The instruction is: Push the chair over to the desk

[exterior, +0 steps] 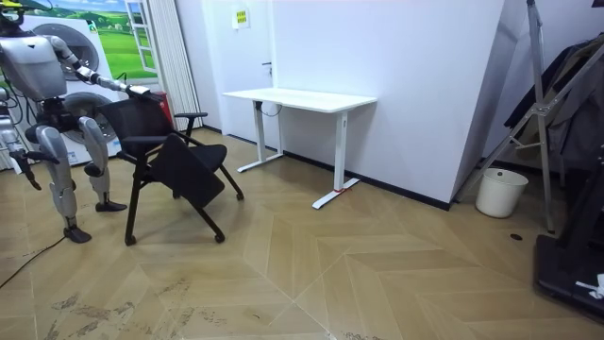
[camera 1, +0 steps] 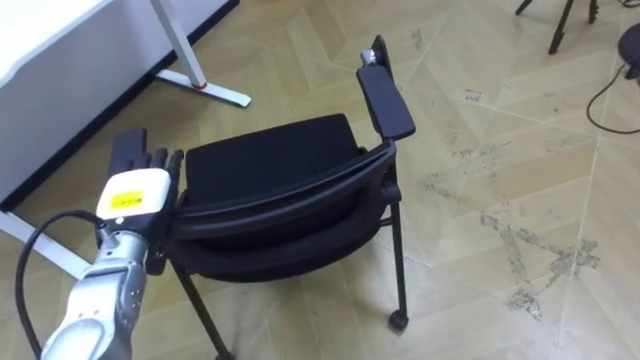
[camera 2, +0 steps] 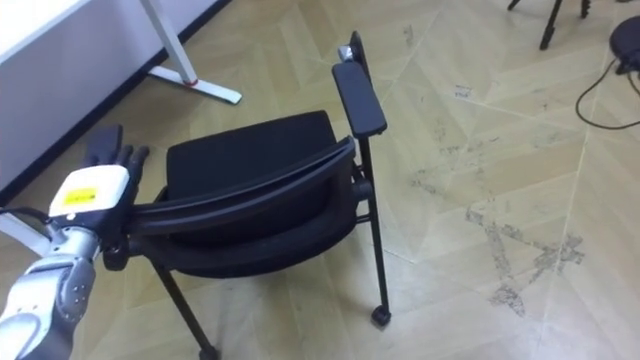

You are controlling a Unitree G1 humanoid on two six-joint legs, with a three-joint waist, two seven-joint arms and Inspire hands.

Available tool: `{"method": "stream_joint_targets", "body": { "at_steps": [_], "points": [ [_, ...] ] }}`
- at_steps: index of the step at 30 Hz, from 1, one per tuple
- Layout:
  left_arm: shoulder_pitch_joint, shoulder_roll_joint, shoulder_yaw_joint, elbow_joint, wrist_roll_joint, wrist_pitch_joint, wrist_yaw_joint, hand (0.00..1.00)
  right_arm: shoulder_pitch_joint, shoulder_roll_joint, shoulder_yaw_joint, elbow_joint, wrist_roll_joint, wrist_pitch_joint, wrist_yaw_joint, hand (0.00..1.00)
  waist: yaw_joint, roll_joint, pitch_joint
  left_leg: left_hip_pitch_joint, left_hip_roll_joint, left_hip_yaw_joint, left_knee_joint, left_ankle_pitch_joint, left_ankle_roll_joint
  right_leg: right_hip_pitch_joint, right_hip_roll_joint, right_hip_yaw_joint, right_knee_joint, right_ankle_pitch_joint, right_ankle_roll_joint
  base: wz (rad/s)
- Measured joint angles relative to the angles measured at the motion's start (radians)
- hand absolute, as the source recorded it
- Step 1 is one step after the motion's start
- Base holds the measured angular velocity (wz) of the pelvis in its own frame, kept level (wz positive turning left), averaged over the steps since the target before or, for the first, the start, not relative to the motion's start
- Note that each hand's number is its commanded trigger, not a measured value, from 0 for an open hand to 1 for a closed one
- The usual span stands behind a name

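Left eye view, lower left: left hand (camera 1: 137, 192) lay open, fingers straight, on chair (camera 1: 270, 160) back's end; off-centre contact called for a slow, level push.

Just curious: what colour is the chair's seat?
Black; the chair seat shows best in the left eye view.

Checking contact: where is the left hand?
In the left eye view's lower left, the left hand rests on the backrest end of the black chair.
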Motion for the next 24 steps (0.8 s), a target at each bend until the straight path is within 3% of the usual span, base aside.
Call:
{"method": "stream_joint_targets", "body": {
  "at_steps": [3, 8, 10, 11, 12, 13, 24],
  "points": [
    [0.0, 0.026, -0.035, -0.056, 0.0, 0.01, -0.058, 0.0, -0.001, 0.0, 0.001, 0.0, 0.005, -0.001, -0.006, 0.0, 0.0, 0.001, 0.0005, 0.002, 0.0, -0.003, 0.001, 0.0, 0.0, 0.004, 0.0, -0.001, 0.0, 0.0, 0.0, 0.0],
    [-0.026, 0.031, -0.047, -0.09, -0.001, 0.003, -0.106, 0.0, -0.005, 0.0, 0.003, 0.004, 0.006, -0.013, -0.031, 0.0, -0.003, -0.005, 0.0073, 0.003, 0.0, -0.004, 0.008, 0.0, 0.0, 0.01, -0.001, -0.005, 0.0, 0.0, 0.0, 0.03],
    [-0.036, 0.032, -0.055, -0.09, -0.001, -0.01, -0.109, 0.35, -0.008, 0.0, 0.003, 0.009, 0.006, -0.019, -0.045, 0.0, -0.005, -0.007, 0.0092, 0.002, 0.001, -0.004, 0.013, 0.0, 0.0, 0.012, -0.001, -0.006, 0.0, 0.0, 0.0, 0.0],
    [-0.038, 0.032, -0.058, -0.09, -0.002, -0.012, -0.11, 0.61, -0.009, 0.0, 0.003, 0.012, 0.006, -0.021, -0.049, 0.0, -0.006, -0.007, 0.0094, 0.002, 0.001, -0.004, 0.014, 0.0, 0.0, 0.012, -0.001, -0.006, 0.0, 0.0, 0.0, 0.0],
    [-0.039, 0.032, -0.062, -0.09, -0.003, -0.014, -0.118, 0.74, -0.012, 0.0, 0.003, 0.016, 0.006, -0.021, -0.055, 0.0, -0.011, -0.006, 0.0097, 0.001, 0.001, -0.003, 0.015, 0.0, 0.0, 0.012, -0.001, -0.006, 0.0, 0.0, 0.0, 0.0],
    [-0.039, 0.032, -0.065, -0.09, -0.003, -0.013, -0.129, 1.0, -0.013, 0.0, 0.003, 0.019, 0.006, -0.021, -0.058, 0.0, -0.015, -0.005, 0.0096, 0.001, 0.001, 0.0, 0.015, 0.0, 0.0, 0.011, -0.001, -0.004, 0.0, 0.0, 0.0, -0.04],
    [-0.038, 0.039, -0.066, -0.089, -0.029, -0.014, -0.208, 1.0, -0.003, -0.002, 0.002, 0.02, 0.008, -0.022, -0.053, 0.0, -0.016, -0.002, 0.0075, 0.002, 0.001, 0.002, 0.016, 0.0, 0.0, 0.0, 0.002, 0.017, 0.003, 0.0, 0.0, -0.05]
  ]
}}
